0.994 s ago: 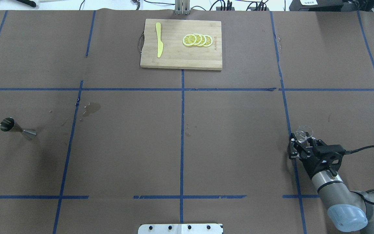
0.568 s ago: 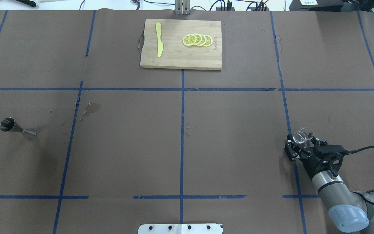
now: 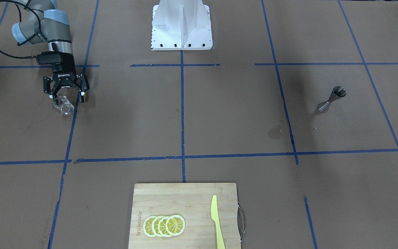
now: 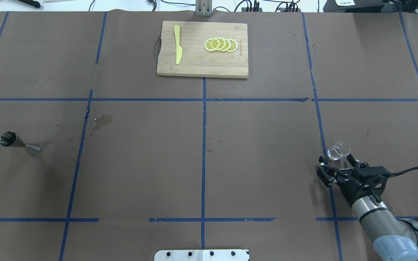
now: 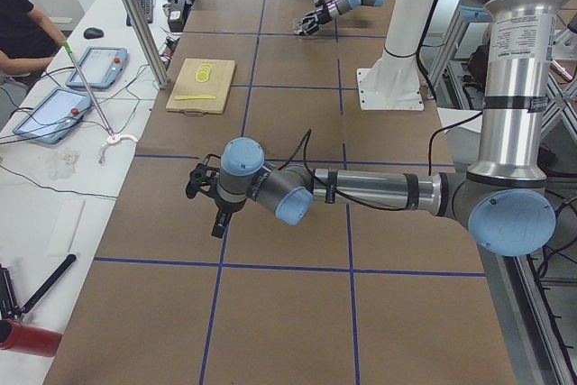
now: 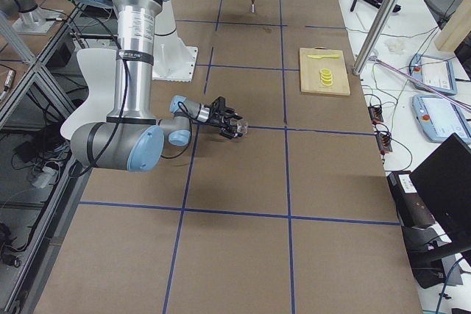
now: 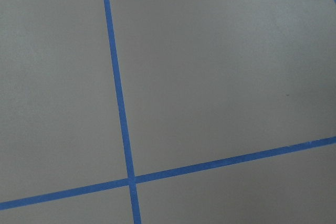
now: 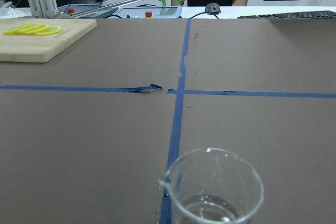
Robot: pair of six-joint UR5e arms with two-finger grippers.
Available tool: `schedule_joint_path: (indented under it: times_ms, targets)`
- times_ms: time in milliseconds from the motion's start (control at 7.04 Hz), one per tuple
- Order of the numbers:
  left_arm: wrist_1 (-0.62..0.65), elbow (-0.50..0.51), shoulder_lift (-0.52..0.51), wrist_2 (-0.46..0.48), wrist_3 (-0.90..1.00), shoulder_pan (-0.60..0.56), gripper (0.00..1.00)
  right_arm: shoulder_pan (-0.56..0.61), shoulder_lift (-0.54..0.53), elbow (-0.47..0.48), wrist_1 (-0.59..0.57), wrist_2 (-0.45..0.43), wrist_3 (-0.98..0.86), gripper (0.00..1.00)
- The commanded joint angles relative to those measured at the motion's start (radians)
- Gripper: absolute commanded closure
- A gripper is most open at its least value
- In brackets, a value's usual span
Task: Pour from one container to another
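Observation:
The clear glass cup stands upright on the brown table at the right, with a little liquid in its base. My right gripper is open just on the near side of it, the fingers spread wide and apart from the glass. In the front-facing view the same gripper is at the cup's far side. The steel jigger stands alone at the far left. My left gripper shows only in the exterior left view, well above the table; I cannot tell its state.
A wooden cutting board at the far middle carries lemon slices and a yellow knife. A wet stain marks the paper right of the jigger. The robot's white base plate sits at the near edge.
The right gripper has opened wider and drawn back toward the robot, leaving the glass cup standing on the table. The jigger has not moved.

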Motion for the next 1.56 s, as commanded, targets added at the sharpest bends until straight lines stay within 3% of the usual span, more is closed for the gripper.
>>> schedule_joint_path:
  times_ms: [0,426,710,1136,1420]
  targets:
    - [0.001,0.002,-0.001,0.0,-0.001,0.0,0.0,-0.076,-0.142,0.14,0.018,0.039,-0.001,0.0]
    - [0.001,0.006,-0.001,0.0,-0.001,0.0,0.0,-0.069,-0.3,0.237,0.025,0.233,-0.001,0.0]
    - [0.001,0.017,-0.003,0.0,-0.001,0.002,0.0,-0.035,-0.348,0.234,0.047,0.308,-0.029,0.0]
    - [0.001,0.023,-0.003,0.0,-0.001,0.002,0.0,0.193,-0.348,0.229,0.1,0.604,-0.192,0.0]
    - [-0.001,0.031,0.002,0.0,0.029,0.002,0.0,0.468,-0.327,0.2,0.125,0.913,-0.38,0.0]
